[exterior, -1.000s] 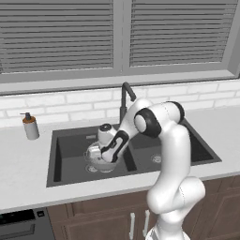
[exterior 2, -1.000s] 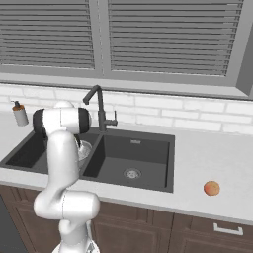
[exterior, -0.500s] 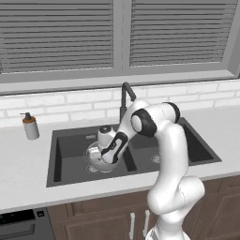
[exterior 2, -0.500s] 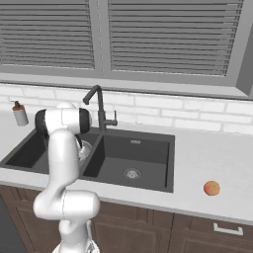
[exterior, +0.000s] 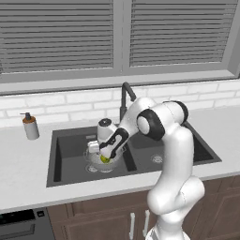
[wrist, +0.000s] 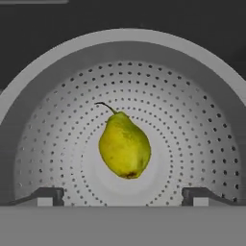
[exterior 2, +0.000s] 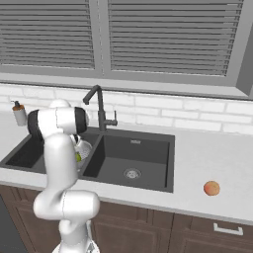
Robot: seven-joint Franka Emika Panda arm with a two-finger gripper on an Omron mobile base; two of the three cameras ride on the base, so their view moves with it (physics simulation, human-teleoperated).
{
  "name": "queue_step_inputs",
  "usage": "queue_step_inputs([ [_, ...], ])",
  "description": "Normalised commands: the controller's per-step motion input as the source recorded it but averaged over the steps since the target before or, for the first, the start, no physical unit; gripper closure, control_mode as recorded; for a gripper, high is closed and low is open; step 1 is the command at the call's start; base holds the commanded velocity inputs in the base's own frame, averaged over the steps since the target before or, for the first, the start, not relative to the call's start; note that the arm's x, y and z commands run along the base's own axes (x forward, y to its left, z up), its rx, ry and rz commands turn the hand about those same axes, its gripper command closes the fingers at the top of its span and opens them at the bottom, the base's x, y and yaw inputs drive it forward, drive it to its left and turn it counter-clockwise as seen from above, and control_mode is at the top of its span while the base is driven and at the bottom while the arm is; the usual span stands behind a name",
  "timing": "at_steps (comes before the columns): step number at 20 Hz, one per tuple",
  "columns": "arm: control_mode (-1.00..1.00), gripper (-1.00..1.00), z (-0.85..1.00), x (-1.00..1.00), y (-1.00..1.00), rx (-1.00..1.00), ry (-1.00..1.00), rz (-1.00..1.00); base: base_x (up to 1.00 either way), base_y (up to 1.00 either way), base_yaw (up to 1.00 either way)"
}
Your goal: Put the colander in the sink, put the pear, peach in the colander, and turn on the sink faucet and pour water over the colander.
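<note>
hand view: yellow-green pear [wrist: 124, 149] w/ stem, in perforated colander [wrist: 202, 120].

Colander [wrist: 202, 120] of pale, dull metal full of tiny round holes, with a smooth rim. Pear [wrist: 124, 148] with smooth yellow-green skin, a little shiny, a few brown specks and a thin dark stem. Sink [exterior: 70, 154] dark grey and matt, not shiny, with a bright steel drain [exterior 2: 131, 173]. Faucet [exterior 2: 99, 108] dark and matt too. Countertop [exterior 2: 212, 158] smooth, pale grey. Cabinets [exterior 2: 188, 232] of brown wood. Wall [exterior 2: 197, 111] of white bricks. Peach [exterior 2: 211, 188] soft orange, matt.
</note>
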Motion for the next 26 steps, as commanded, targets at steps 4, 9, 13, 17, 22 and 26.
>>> queue_step_inputs([
  [4, -1.00, -1.00, 1.00, -0.40, 0.00, 0.02, -0.04, 0.00, 0.00, 0.00, 0.00],
  [9, -1.00, -1.00, 1.00, -0.66, 0.00, 0.02, -0.09, 0.00, 0.00, 0.00, 0.00],
  [13, -1.00, -1.00, 1.00, -0.75, -0.03, 0.02, -0.08, 0.00, 0.00, 0.00, 0.00],
  [17, -1.00, -1.00, 1.00, -0.74, -0.17, 0.06, -0.07, 0.00, 0.00, 0.00, 0.00],
  [22, -1.00, -1.00, 1.00, -0.66, -0.30, 0.09, 0.00, 0.00, 0.00, 0.00, 0.00],
  [26, -1.00, -1.00, 1.00, -0.74, -0.52, 0.08, 0.00, 0.00, 0.00, 0.00, 0.00],
])
